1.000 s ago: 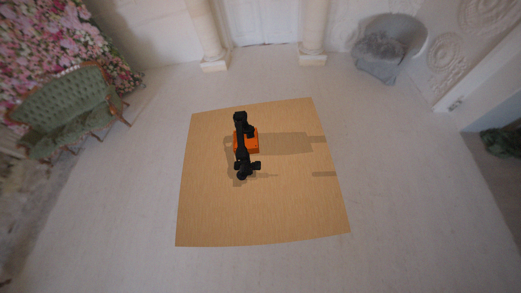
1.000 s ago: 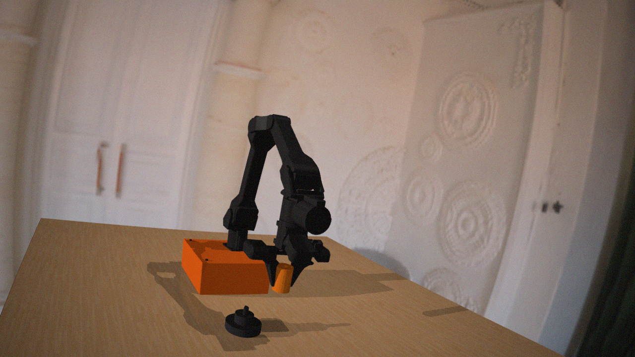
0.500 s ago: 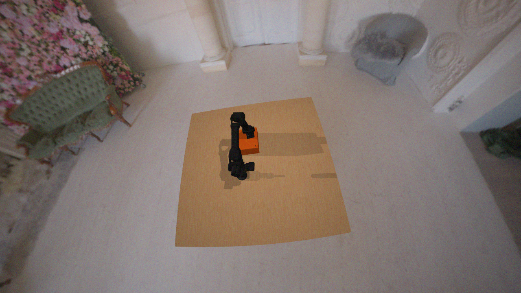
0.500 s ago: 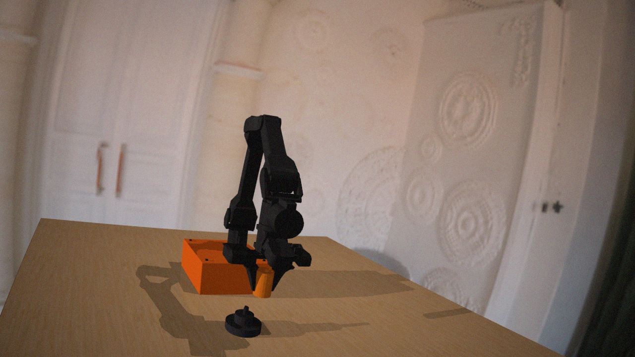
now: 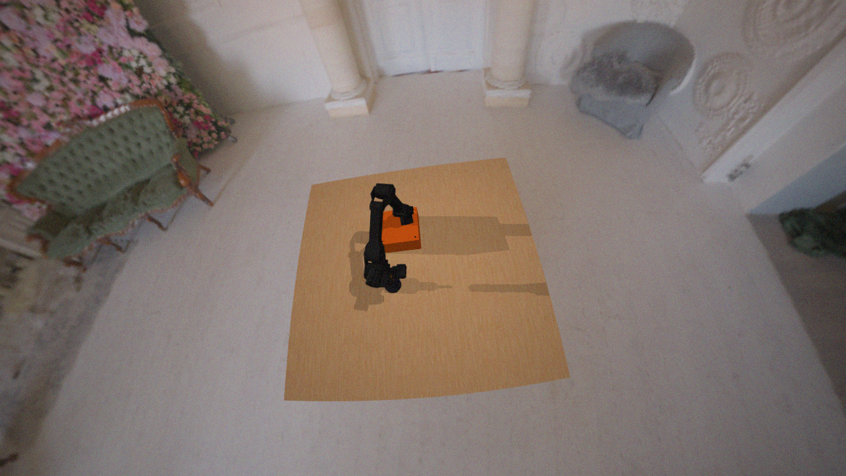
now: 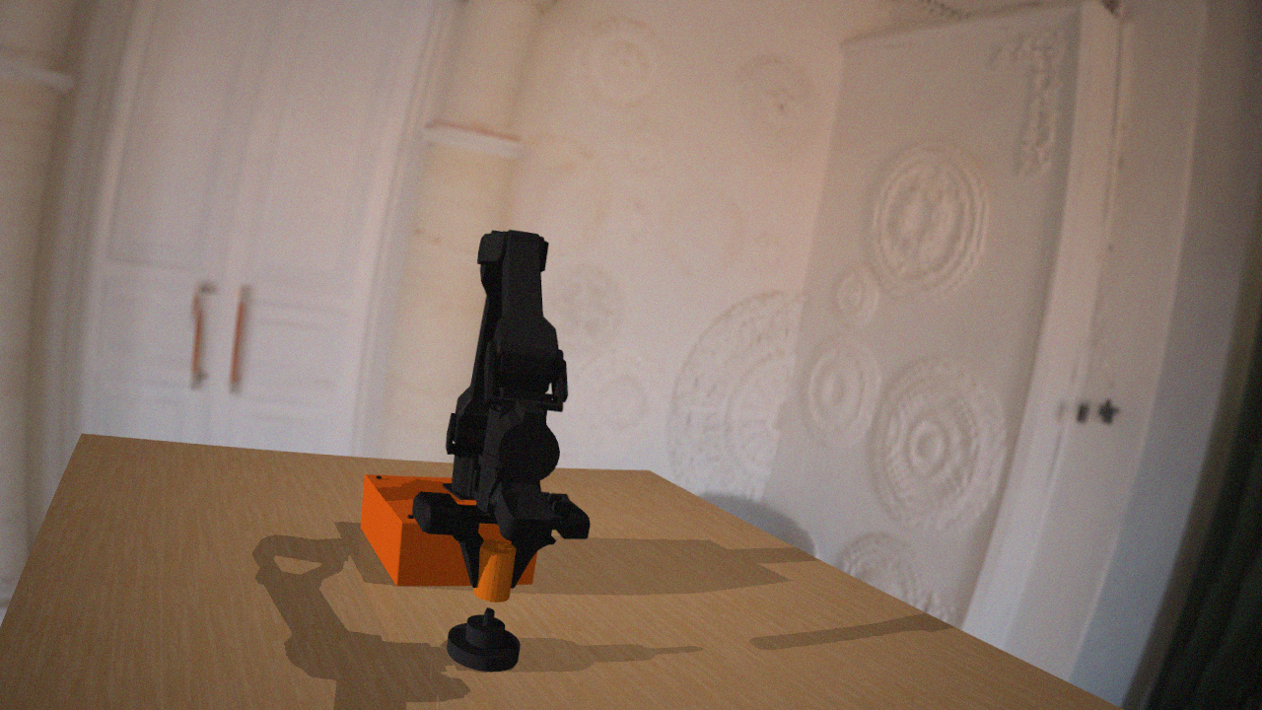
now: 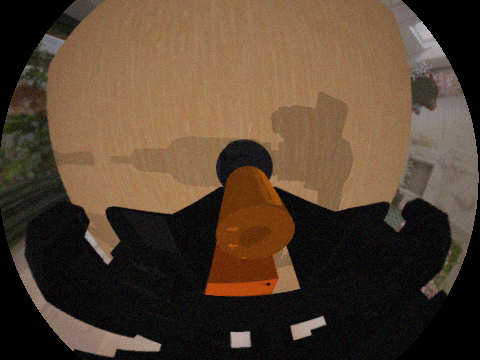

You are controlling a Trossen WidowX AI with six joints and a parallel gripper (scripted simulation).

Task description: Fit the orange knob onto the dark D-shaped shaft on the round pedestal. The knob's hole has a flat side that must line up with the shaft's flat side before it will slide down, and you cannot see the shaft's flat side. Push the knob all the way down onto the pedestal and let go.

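Observation:
The orange knob is held between the fingers of my gripper, which is shut on it. The knob is slightly tilted in the exterior view, and its lower end hangs a little above the shaft. The round dark pedestal stands on the table, with the shaft pointing up from its middle. In the wrist view the knob covers the pedestal's near part and the shaft. The knob's hole and both flat sides are hidden.
The orange base box of the arm stands behind the pedestal on the wooden table. Shadows of the arm fall across the table around the pedestal.

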